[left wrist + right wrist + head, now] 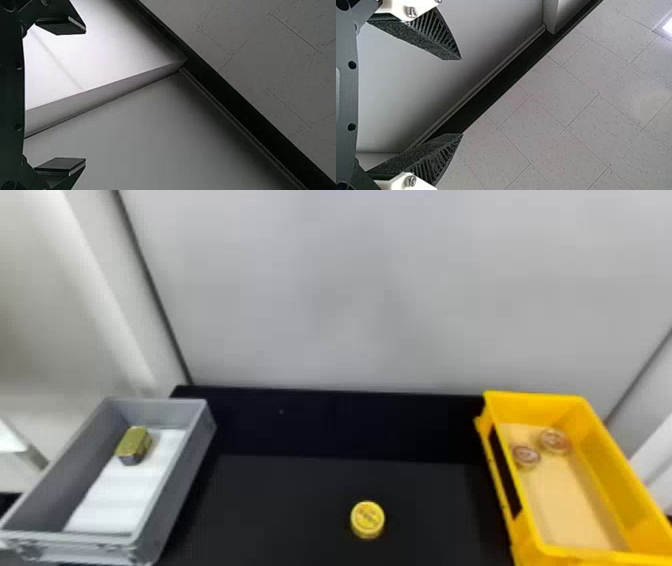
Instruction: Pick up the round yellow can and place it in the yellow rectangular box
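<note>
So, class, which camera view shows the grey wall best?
The head view: the wall spreads widely behind the black table. Each wrist view shows what seems its upper part, edged by a dark strip near the ceiling, with fingers in front.

1 round yellow can [367, 519], 2 round reddish-topped containers [555, 441], 1 gold-green block [134, 443], 1 yellow rectangular box [532, 408], 1 grey box [172, 495].

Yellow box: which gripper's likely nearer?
Right, probably: the yellow box stands on the robot's right side. The right gripper and left gripper both face wall and ceiling; their actual distances from it can't be told.
</note>
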